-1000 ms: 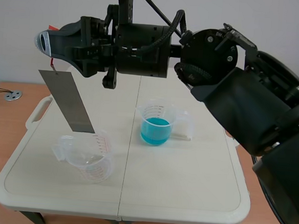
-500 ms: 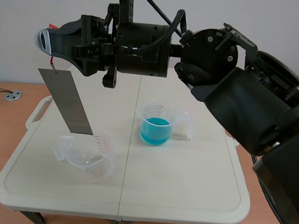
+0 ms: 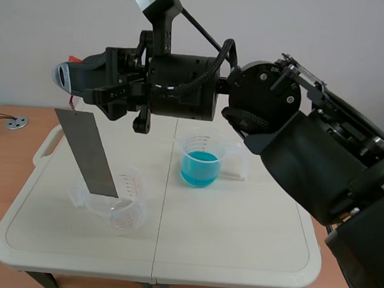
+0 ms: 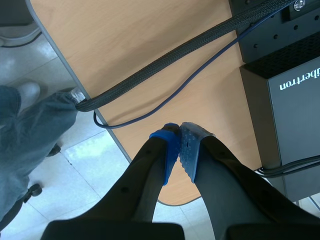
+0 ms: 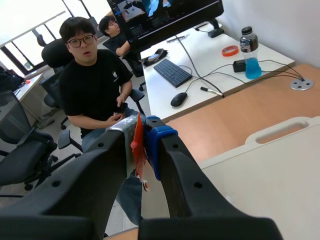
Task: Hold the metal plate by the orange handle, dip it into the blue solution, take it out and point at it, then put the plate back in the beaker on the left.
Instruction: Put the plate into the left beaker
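1. Right gripper [image 5: 141, 142] is clamped on the orange handle [image 5: 137, 146], with the little tab pinched between the pads. That arm comes in from the right and reaches way over the left side of the table [image 3: 251, 247].
2. The plate [image 3: 86, 151] hangs off that handle at a tilt. Its bottom edge is down at the mouth of the left beaker [image 3: 115, 211]. It looks just inside the rim, but I can't tell if it touches the wall.
3. The blue solution [image 3: 199, 165] sits in the right beaker [image 3: 213, 145] near the middle of the table, well apart from the plate.
4. Left gripper [image 4: 180, 147] is closed on nothing, pads pressed together, parked over a desk [image 4: 150, 50] away from the action.
5. Handling guess: it's a thin, stiff, smooth sheet and probably pretty light. The handle is the only sensible place to hold it. It's a tiny tab though, so the plate could pivot or swing.
6. Both beakers look like light clear plastic, so dragging the plate's edge against one could tip it.
7. My read is that this is the put-back step, with the plate not yet let go.
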Motion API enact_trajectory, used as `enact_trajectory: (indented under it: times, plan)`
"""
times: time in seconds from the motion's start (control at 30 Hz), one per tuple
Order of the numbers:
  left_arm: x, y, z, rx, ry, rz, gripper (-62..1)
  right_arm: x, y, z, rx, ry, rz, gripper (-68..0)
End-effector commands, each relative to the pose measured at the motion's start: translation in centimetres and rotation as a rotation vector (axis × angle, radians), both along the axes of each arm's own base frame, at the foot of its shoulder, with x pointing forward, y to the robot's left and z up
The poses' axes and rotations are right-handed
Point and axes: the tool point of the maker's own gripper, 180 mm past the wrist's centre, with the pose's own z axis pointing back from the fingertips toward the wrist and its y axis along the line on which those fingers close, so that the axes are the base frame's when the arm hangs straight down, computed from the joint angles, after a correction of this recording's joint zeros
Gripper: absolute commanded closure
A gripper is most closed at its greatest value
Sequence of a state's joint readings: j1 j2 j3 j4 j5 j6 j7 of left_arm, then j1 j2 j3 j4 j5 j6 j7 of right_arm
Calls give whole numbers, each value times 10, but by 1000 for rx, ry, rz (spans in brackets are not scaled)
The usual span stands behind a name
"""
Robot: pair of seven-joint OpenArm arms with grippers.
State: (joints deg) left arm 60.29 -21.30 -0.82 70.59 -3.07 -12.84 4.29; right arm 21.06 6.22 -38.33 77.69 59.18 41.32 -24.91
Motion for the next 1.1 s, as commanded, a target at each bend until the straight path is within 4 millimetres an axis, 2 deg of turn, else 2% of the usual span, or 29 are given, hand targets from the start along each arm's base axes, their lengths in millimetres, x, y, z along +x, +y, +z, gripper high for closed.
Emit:
enact_trajectory:
  times: [0.0,0.73,1.07]
  plan:
    - [-1,1,2,-3,-2,4,-27,4,-1,15,35,-34,-9,-15]
    - [-1,1,2,-3,-2,4,-27,11,-3,-9,-53,-51,-86,-15]
    - [-1,1,2,-3,-2,4,-27,12,-8,-30,-66,4,-112,-15]
